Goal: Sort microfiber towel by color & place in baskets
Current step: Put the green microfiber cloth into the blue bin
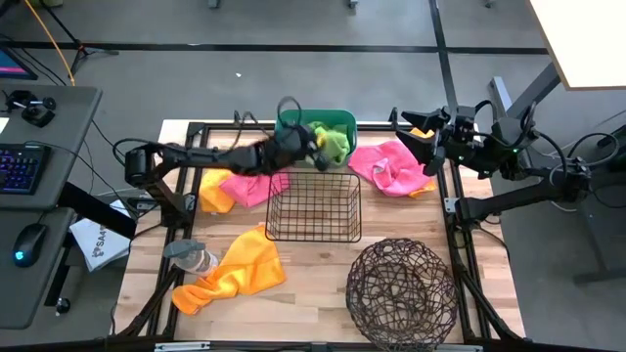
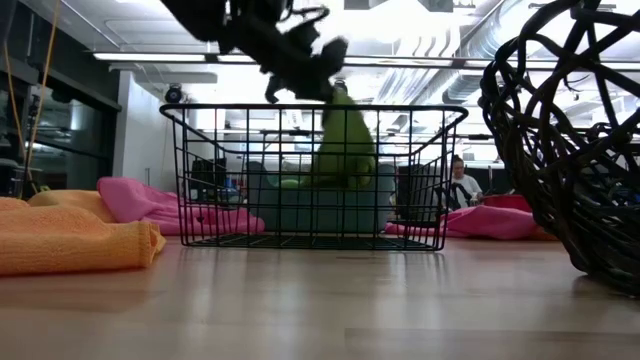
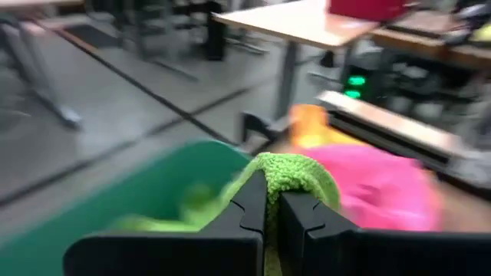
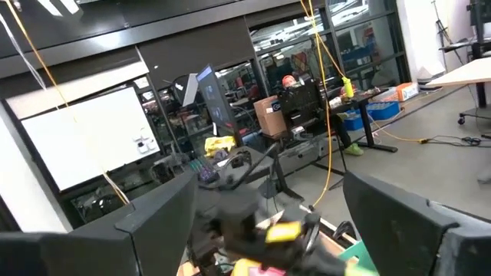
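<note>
Three baskets stood on the table [image 1: 323, 293]: the round brown wire basket [image 1: 402, 292] in front of the black grid basket [image 1: 314, 206], the teal tub [image 1: 293, 119] behind it. Judged mid-step, the left tool [image 1: 298, 145] hung over that tub, clenched on a fuzzy green towel [image 3: 295, 175]; next came releasing it. Right of the tub, the right tool [image 1: 423, 147] waited, released.

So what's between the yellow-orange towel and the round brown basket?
In the high view, bare wooden table lies between the orange towel and the round wire basket; the black square basket sits farther back.
</note>
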Available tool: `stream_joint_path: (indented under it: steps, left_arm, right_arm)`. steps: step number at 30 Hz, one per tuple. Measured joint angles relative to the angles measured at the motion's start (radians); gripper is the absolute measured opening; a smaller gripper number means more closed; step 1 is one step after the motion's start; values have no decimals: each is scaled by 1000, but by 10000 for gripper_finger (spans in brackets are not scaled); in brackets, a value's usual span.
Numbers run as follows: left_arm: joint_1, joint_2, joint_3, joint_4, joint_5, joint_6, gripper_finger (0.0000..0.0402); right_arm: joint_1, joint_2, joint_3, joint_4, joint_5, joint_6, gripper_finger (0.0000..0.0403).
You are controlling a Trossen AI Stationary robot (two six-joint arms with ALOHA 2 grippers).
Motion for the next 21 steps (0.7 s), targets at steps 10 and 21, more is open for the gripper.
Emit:
stream_joint_path:
  steps: [10, 21]
  left_arm:
    - [343, 105, 0, -137, 220, -11, 0]
    - [367, 172, 44, -432, 413, -42, 36]
  right_arm:
    - [0, 2, 0, 0, 12, 27, 323]
    - [0, 2, 0, -16, 95, 27, 323]
